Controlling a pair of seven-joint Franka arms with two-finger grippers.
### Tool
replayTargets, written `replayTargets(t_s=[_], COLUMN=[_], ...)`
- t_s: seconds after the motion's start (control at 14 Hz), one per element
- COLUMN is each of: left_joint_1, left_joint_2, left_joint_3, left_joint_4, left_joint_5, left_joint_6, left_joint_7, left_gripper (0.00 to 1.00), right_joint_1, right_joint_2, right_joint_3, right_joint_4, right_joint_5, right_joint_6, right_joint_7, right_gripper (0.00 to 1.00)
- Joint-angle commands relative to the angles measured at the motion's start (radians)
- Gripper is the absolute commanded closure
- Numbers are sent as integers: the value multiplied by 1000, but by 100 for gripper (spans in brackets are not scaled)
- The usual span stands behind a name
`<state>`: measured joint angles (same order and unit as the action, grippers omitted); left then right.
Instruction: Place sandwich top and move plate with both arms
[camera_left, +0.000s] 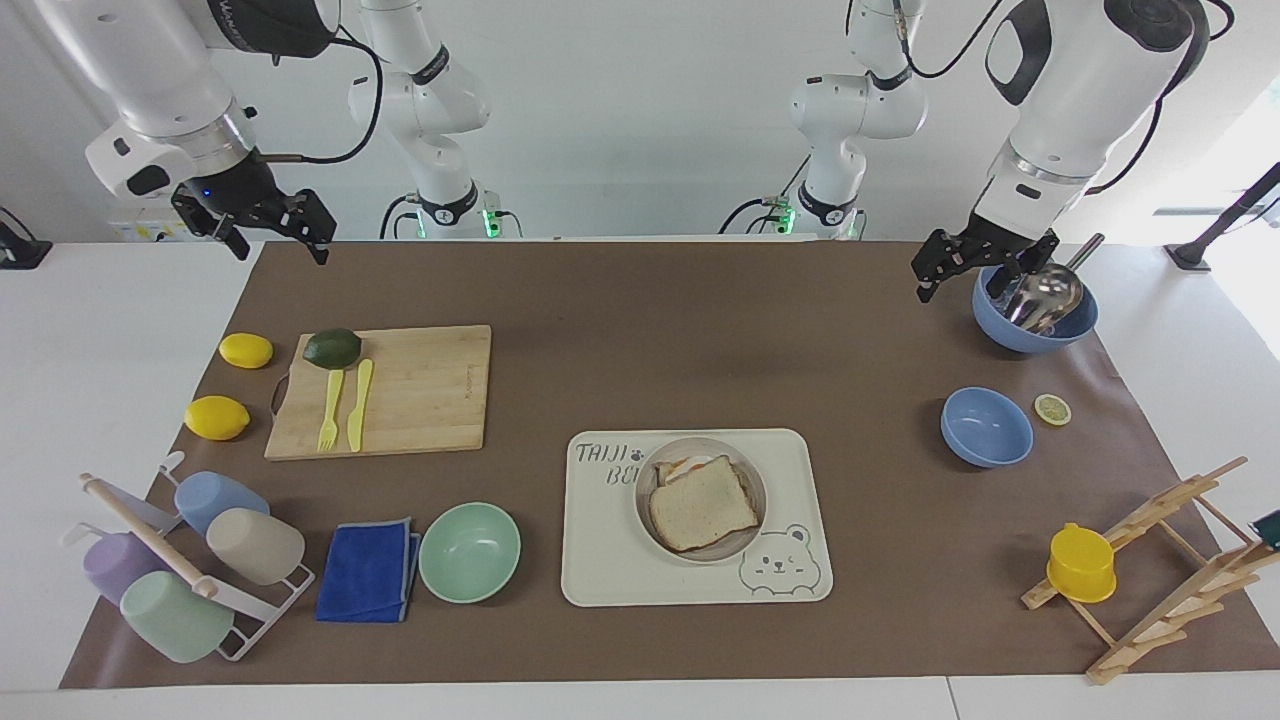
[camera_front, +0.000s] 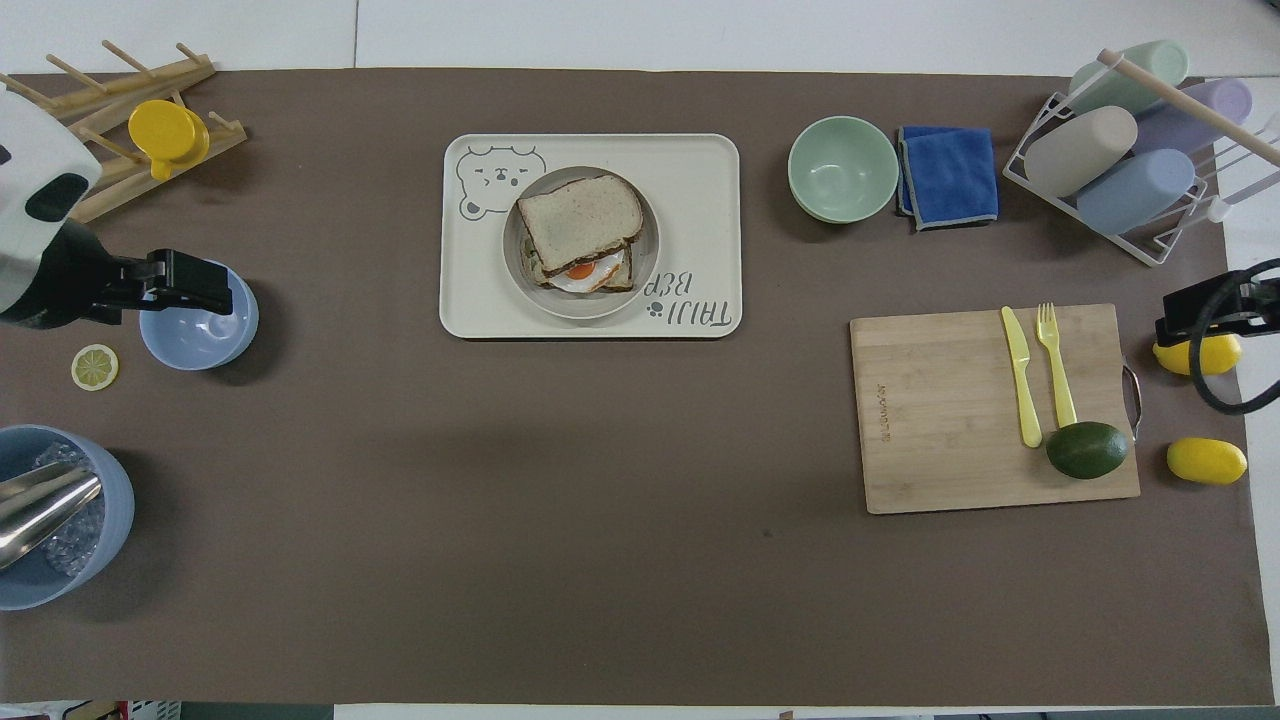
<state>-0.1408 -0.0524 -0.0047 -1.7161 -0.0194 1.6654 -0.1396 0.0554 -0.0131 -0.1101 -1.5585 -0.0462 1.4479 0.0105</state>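
The sandwich top (camera_left: 703, 502) already lies on the egg slice on the plate (camera_left: 752, 500), low centre of the facing view on the tray (camera_left: 600, 560). Nothing remains. The left gripper (camera_left: 975, 262) hangs at upper right, the right gripper (camera_left: 270, 228) waits upper left; both grippers' fingers apart, empty.

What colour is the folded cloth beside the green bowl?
Blue cloth with a grey edge; clearest in the overhead view.

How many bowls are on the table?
3: a mint-green bowl beside the blue cloth, a small blue bowl by the lemon slice, and a larger blue bowl holding a metal scoop.
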Motion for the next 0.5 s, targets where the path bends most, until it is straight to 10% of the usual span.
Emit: replayTargets(t_s=[0.0,0.43], left_joint_1=[47,66], left_joint_2=[-37,48], left_joint_3=[-55,-55], left_joint_4=[-63,143], left_joint_5=[21,21], left_joint_6=[23,-197], left_joint_7=[11,8], left_gripper=[0,0], right_joint_1=[-8,-8], right_joint_2=[-22,-22], right_joint_3=[1,1], right_joint_4=[-25,-25], right_joint_5=[29,29], right_joint_6=[6,5], right_joint_7=[-17,-17], right_gripper=[0,0])
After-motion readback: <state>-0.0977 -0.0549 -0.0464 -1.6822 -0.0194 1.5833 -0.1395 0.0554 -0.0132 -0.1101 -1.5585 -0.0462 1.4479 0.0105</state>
